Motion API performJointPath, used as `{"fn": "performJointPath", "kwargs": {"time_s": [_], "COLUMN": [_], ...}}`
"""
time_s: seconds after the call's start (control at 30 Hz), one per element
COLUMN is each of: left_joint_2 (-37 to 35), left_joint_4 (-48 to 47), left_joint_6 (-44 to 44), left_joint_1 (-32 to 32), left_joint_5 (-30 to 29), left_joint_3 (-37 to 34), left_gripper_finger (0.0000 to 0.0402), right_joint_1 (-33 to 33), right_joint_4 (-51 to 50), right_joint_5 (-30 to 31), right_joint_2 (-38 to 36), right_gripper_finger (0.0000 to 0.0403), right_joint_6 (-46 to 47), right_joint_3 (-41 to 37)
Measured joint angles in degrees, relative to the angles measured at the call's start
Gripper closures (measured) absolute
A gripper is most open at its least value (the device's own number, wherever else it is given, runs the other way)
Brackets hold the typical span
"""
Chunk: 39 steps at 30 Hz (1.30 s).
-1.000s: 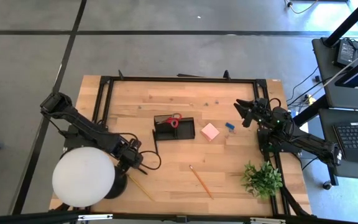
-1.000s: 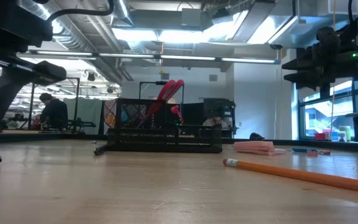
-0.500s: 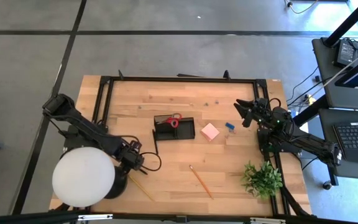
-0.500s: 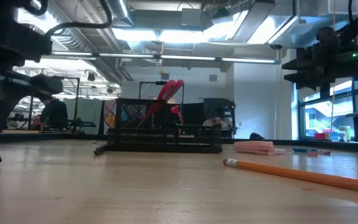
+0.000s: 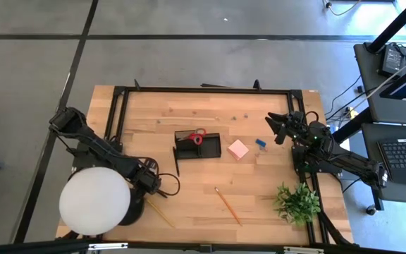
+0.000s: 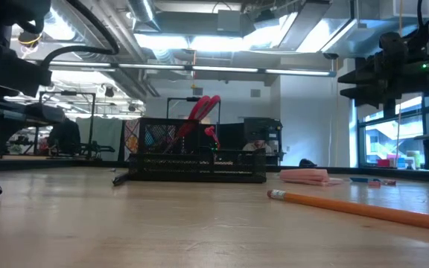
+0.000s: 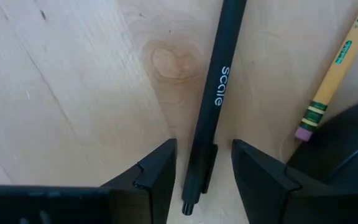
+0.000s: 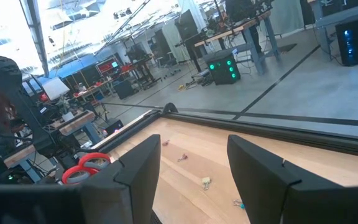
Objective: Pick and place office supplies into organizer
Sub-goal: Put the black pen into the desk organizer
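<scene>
The left pincer [image 7: 204,177] hangs low over the pale wooden bench [image 5: 203,197], its two dark fingers [image 7: 157,174] spread apart on either side of a slim black pen [image 7: 213,106] printed with white lettering; the pen lies flat on the wood, not yet gripped. The pen's long axis runs straight out ahead of the pincer, in line with the gap between the fingers, and its clip end sits right between the fingertips while the rest of the barrel stretches away from the wrist. A close of the fingers across the barrel looks like all the pick-up needs. Just beside the pen, a yellow wooden pencil [image 7: 328,81] with a pink eraser lies at a slight angle, its eraser end against the black base of the large white round lamp [image 5: 94,200]. The small black divided organizer [image 5: 197,147], already holding red-handled scissors [image 5: 198,135], stands near the bench's middle, toward the right arm's side from the left pincer. A pink square sticky-note block [image 5: 238,149], a tiny blue piece [image 5: 260,144] and a second pencil [image 5: 227,205] remain loose on the bench. The right pincer [image 5: 273,125] waits at the far right, fingers parted and empty, near a green plant [image 5: 297,202].
</scene>
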Motion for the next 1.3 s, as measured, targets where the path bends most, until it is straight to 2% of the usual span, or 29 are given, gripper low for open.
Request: {"fn": "performJointPath", "kwargs": {"time_s": [0.67, 0.87, 1.07, 1.3], "left_joint_2": [0.45, 0.49, 0.50, -3.37], "left_joint_4": [-0.51, -0.82, -5.57, -5.28], "left_joint_6": [0.00, 0.00, 0.12, -2.93], "left_joint_1": [1.14, 1.90, 3.91, 7.80], "left_joint_5": [-0.75, -0.59, -2.19, -4.12], "left_joint_3": [0.52, 1.01, 3.50, 4.09], "left_gripper_finger": [0.0343, 0.0349, 0.0349, 0.0349], "right_joint_1": [-0.01, -0.01, 0.01, 0.01], "right_joint_4": [0.01, 0.01, 0.01, 0.01], "right_joint_5": [0.00, 0.00, 0.00, 0.00], "right_joint_2": [0.00, 0.00, 0.00, 0.00], "right_gripper_finger": [0.0212, 0.0212, 0.0212, 0.0212], "right_joint_6": [-0.26, -0.26, 0.00, -0.02], "right_joint_3": [0.01, 0.01, -0.01, -0.01]}}
